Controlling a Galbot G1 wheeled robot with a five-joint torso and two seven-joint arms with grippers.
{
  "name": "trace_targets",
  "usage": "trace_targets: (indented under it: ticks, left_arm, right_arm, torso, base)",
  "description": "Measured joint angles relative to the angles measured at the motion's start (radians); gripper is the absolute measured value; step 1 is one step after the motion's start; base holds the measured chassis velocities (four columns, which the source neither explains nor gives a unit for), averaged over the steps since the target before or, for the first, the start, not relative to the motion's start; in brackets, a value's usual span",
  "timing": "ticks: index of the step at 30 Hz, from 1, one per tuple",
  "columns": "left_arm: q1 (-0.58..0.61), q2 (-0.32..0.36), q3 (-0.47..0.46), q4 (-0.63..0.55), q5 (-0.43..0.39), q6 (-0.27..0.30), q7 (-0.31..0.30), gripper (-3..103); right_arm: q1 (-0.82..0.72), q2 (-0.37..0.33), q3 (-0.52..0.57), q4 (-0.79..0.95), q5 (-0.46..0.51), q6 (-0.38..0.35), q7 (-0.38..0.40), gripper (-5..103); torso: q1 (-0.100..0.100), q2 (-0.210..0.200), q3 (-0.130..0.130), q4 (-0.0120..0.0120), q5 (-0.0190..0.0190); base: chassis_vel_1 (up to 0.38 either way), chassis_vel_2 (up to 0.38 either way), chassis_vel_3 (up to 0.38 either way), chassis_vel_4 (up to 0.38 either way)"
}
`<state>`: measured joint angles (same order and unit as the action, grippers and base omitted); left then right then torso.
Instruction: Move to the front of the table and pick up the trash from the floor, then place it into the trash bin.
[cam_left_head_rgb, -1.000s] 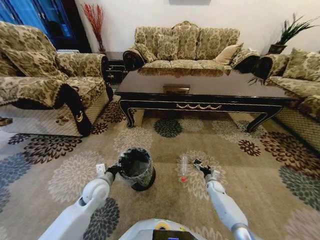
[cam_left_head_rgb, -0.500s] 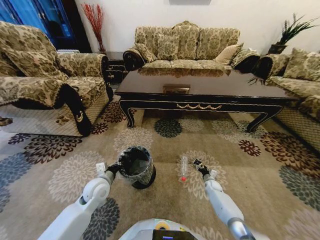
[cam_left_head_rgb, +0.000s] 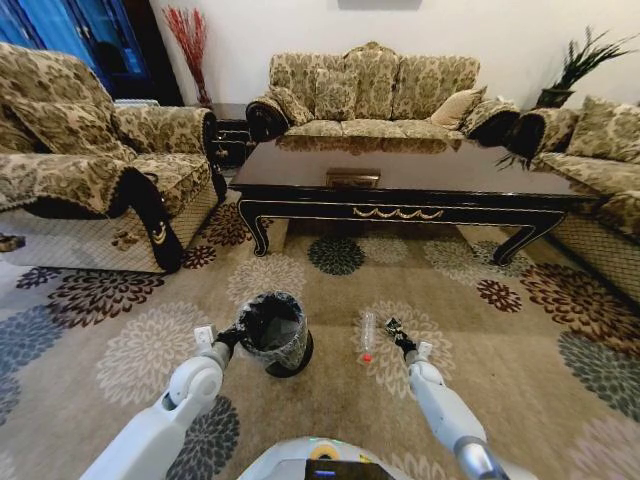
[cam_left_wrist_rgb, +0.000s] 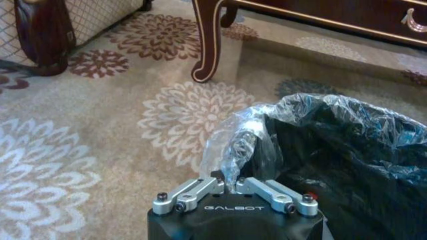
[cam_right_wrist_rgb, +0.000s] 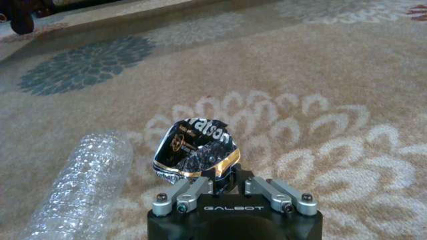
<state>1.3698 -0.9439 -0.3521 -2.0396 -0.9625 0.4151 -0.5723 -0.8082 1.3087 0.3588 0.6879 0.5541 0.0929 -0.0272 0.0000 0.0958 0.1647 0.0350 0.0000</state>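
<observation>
The black trash bin (cam_left_head_rgb: 272, 333) with its crinkled grey liner stands on the carpet in front of the dark table (cam_left_head_rgb: 400, 190). My left gripper (cam_left_head_rgb: 232, 339) is at the bin's left rim, shut on a fold of the liner (cam_left_wrist_rgb: 230, 150). My right gripper (cam_left_head_rgb: 398, 336) is closing on a small dark wrapper (cam_right_wrist_rgb: 197, 147), one piece of the trash, low over the carpet. A clear bottle (cam_left_head_rgb: 368, 335) with a red cap lies just left of that gripper, and its ribbed body (cam_right_wrist_rgb: 80, 185) is seen close beside the fingers.
Patterned sofas stand left (cam_left_head_rgb: 90, 170), behind (cam_left_head_rgb: 370, 95) and right (cam_left_head_rgb: 600, 160) of the table. A curved table leg (cam_left_wrist_rgb: 210, 40) stands beyond the bin. Flowered carpet (cam_left_head_rgb: 520, 340) lies open to the right of my right arm.
My right gripper has moved slightly down and, from wide open, is closing on the wrapper. The left gripper stays on the bin's liner.
</observation>
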Motion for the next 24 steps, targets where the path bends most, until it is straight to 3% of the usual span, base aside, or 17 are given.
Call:
trace_targets:
  ticks: [6,11,19,21,24]
  left_arm:
    - [0.000,0.003,-0.001,0.004,0.001,0.000,0.001,3]
    - [-0.002,0.004,0.001,0.006,0.002,-0.001,0.002,3]
    - [-0.010,0.004,0.013,0.006,0.006,-0.001,0.003,3]
    - [-0.009,0.004,0.014,0.006,0.007,-0.001,0.003,3]
    - [-0.007,0.005,0.014,0.006,0.009,-0.001,0.003,3]
  right_arm:
    - [-0.008,-0.001,0.006,0.010,0.001,-0.002,0.001,19]
    - [-0.031,-0.009,0.017,0.033,0.007,-0.002,0.001,4]
    - [-0.069,-0.019,0.036,0.086,0.033,0.002,0.010,-2]
    - [-0.075,-0.019,0.044,0.096,0.050,-0.003,0.008,8]
    - [-0.076,-0.019,0.050,0.099,0.061,-0.007,0.005,14]
  torso:
    - [0.000,0.000,0.000,0.0002,0.0001]
    - [0.000,0.000,0.000,0.0001,0.0001]
    - [0.000,0.000,0.000,0.0000,0.0001]
    - [0.000,0.000,0.000,0.0001,0.0000]
    - [0.000,0.000,0.000,0.0001,0.0000]
  base:
    - [0.000,0.000,0.000,0.000]
    - [0.000,0.000,0.000,0.000]
    - [0.000,0.000,0.000,0.000]
    - [0.000,0.000,0.000,0.000]
    - [0.000,0.000,0.000,0.000]
